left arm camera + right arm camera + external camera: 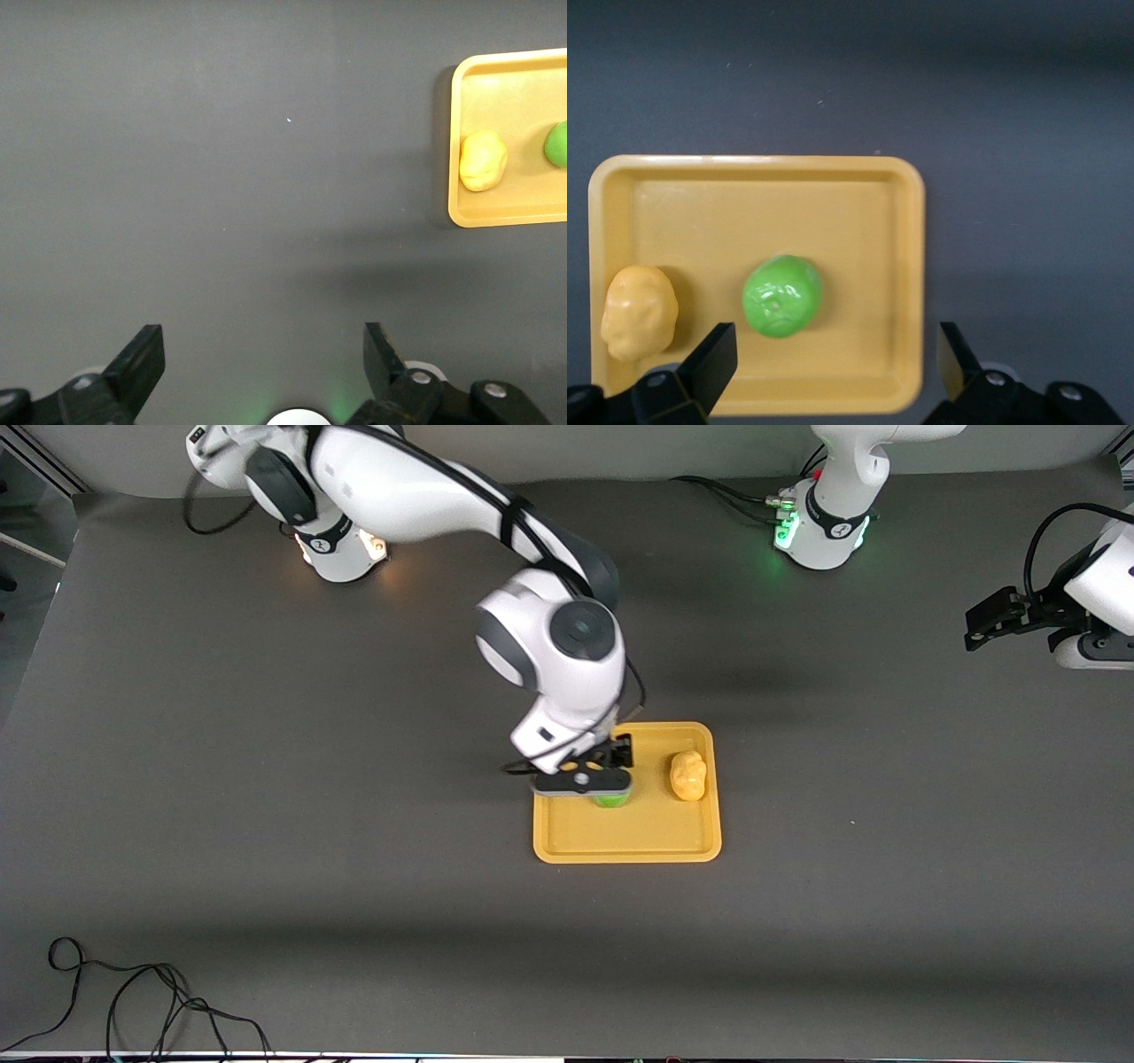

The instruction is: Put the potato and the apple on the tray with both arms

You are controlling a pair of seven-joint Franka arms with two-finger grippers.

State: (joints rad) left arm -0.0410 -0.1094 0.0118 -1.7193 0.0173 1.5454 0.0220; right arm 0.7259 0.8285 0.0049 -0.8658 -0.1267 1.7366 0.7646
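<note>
Both fruits lie on the tray [627, 841], which sits flat on the dark worktop [266, 797] near its middle. The potato [687, 776] rests close to the tray rim toward the left arm's end of the worktop. The apple [610, 799] rests beside it, apart from it, toward the right arm's end, roughly mid-tray.

Right pincer [601, 775]: positioned over the tray, directly above the apple, which shows only as a green sliver under the pincer body in the front view. In the right wrist view the fingers [709, 359] are spread wide and hold nothing. The apple [782, 296] lies on the tray floor [859, 230], clear of both fingers and closer to one finger than to the other. The potato [640, 312] lies outside the finger span.

Left pincer [1001, 615]: held over bare worktop at the left arm's end, well apart from the tray. The arm waits. Its fingers [137, 363] are spread apart and empty. The left wrist view shows the tray [496, 212] farther off, with the potato [483, 160] and an edge of the apple [557, 144] on it.
</note>
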